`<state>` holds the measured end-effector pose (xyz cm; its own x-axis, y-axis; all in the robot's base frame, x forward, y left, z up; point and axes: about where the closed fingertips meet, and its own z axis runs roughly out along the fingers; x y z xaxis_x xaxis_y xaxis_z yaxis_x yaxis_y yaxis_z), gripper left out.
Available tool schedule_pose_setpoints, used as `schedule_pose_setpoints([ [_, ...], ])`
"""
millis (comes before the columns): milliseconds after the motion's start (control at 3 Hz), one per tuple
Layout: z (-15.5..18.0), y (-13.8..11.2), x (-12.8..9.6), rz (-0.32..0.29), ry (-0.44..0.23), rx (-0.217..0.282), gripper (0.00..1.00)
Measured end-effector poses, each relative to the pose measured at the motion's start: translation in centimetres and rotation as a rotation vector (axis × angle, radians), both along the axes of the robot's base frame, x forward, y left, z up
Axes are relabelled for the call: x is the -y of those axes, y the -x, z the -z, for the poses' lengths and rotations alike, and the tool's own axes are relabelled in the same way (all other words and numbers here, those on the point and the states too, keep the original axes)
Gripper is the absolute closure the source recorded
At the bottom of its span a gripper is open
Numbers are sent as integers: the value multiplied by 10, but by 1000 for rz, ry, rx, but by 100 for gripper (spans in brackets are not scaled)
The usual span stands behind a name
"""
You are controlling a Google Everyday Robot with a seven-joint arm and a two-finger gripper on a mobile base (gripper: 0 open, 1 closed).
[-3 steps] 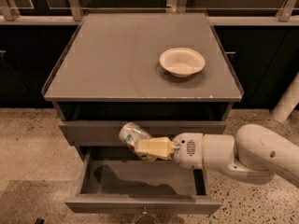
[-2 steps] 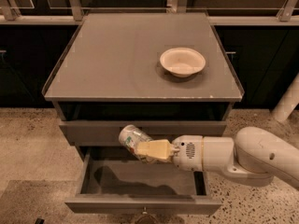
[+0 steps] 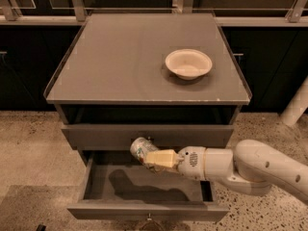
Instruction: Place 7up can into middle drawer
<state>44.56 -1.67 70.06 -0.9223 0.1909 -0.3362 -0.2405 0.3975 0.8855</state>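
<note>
Noted the 7up can [image 3: 143, 149] clenched between the jaws of the gripper [image 3: 153, 157], tilted, with its shiny top toward the desk's left edge. Located both below the desk's front edge, roughly under its midpoint, level with the lower margin of the upper drawer [image 3: 96, 136] and above the cavity of the middle drawer [image 3: 120, 211]. Cannot tell whether the can touches the upper drawer's face.

Found the middle drawer pulled well out from under the front edge, nothing visible on its floor but the shadow of can and arm [image 3: 260, 170]. Traced the arm entering from beyond the desk's front right corner.

Recorded a cream bowl [image 3: 188, 63] on the desk top [image 3: 120, 57], right of centre, a little toward the front, well apart from the work.

Judged as done: drawer open, can grasped and brought over the opening. Judged as outstanding: lowering into the drawer, setting down on the floor, releasing the jaws, withdrawing clear of the upper drawer's underside. Assessed as past halfway, placement itself not yet made.
</note>
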Motion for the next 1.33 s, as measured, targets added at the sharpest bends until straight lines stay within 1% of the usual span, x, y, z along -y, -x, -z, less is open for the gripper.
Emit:
schedule_pose_setpoints([
  [333, 76, -12, 13, 53, -52, -112, 100],
  [667, 130, -21, 19, 96, -81, -192, 100],
  [1000, 166, -30, 21, 124, -86, -247, 100],
  [1333, 191, -41, 19, 145, -61, -281, 100],
])
